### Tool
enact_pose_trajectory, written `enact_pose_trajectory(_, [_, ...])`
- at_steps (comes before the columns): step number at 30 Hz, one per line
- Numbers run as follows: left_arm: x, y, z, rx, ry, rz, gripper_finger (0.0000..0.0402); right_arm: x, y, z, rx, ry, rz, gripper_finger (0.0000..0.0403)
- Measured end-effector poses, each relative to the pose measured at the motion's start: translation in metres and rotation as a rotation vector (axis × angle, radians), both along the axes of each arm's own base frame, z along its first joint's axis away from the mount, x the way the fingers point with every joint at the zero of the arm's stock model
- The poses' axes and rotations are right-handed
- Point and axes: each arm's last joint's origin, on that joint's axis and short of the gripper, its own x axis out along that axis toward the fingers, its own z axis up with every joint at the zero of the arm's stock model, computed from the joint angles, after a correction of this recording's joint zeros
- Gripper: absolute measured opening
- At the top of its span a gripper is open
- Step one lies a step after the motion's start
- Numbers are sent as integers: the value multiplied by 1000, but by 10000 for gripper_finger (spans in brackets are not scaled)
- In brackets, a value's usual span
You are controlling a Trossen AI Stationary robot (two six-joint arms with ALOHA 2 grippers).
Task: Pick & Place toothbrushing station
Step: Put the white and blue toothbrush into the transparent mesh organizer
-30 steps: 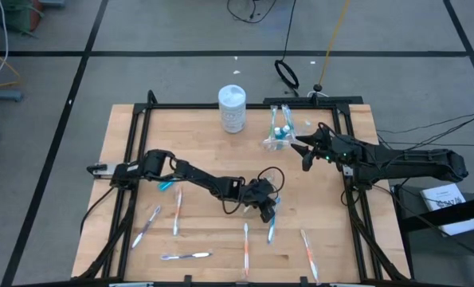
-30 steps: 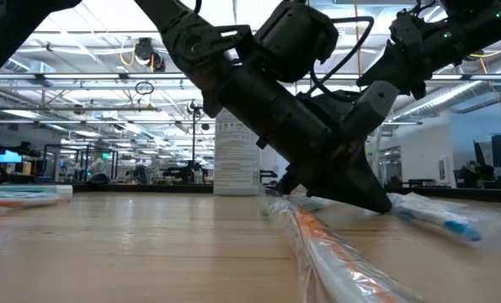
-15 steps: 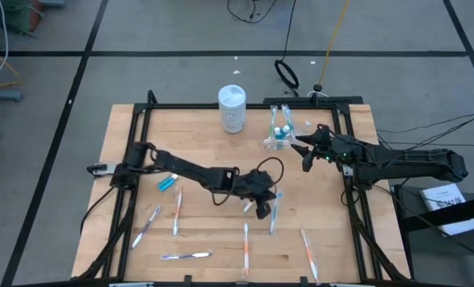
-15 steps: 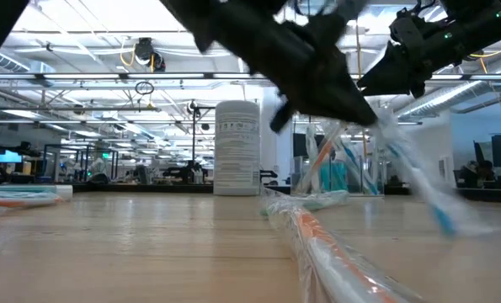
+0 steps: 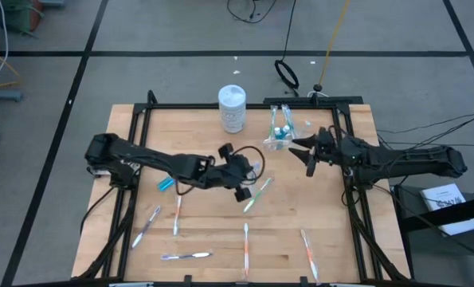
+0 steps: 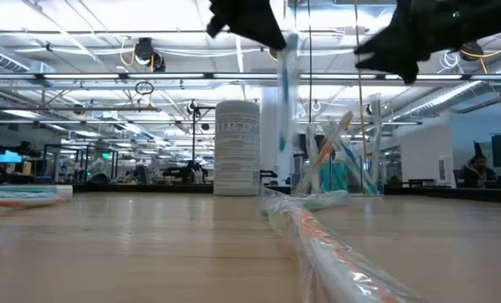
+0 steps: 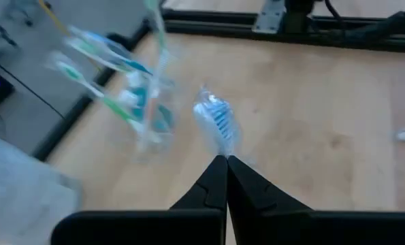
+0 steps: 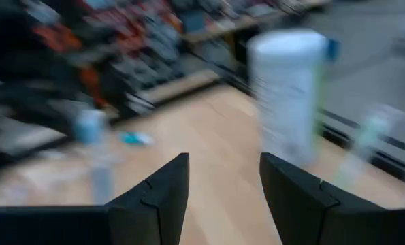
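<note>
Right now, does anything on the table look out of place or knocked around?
Mostly scattered stock: several wrapped toothbrushes lie loose at odd angles along the near edge of the table, not in the clear cup. The left gripper holds one toothbrush aloft. The white canister stands upright; nothing looks spilled.

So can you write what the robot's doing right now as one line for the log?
left gripper: fingers shut on wrapped blue-handled toothbrush, lifted off table | right gripper: fingers open, empty, beside clear plastic cup | step: carrying
</note>
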Motion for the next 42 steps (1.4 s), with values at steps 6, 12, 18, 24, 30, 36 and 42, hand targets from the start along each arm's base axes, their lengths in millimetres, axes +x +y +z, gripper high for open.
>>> enact_pose_trajectory(6, [-19,5,31,80,-32,-43,1,12,6,-14,16,-247,103,171])
enact_pose_trajectory(12, [-25,8,37,149,-4,-89,1,22,7,-34,19,-371,157,171])
enact_pose_trajectory(18, [-23,10,36,176,9,-119,2,60,17,-36,4,-331,294,171])
enact_pose_trajectory(24, [-20,7,40,171,-29,-182,2,99,27,-35,-24,-297,336,171])
enact_pose_trajectory(30, [-18,7,43,159,-62,-195,2,118,35,-27,-50,-316,357,171])
enact_pose_trajectory(36, [-18,6,43,164,-66,-205,3,120,35,-23,-53,-331,353,151])
enact_pose_trajectory(42, [-17,6,45,161,-86,-203,14,120,35,-24,-54,-329,355,66])
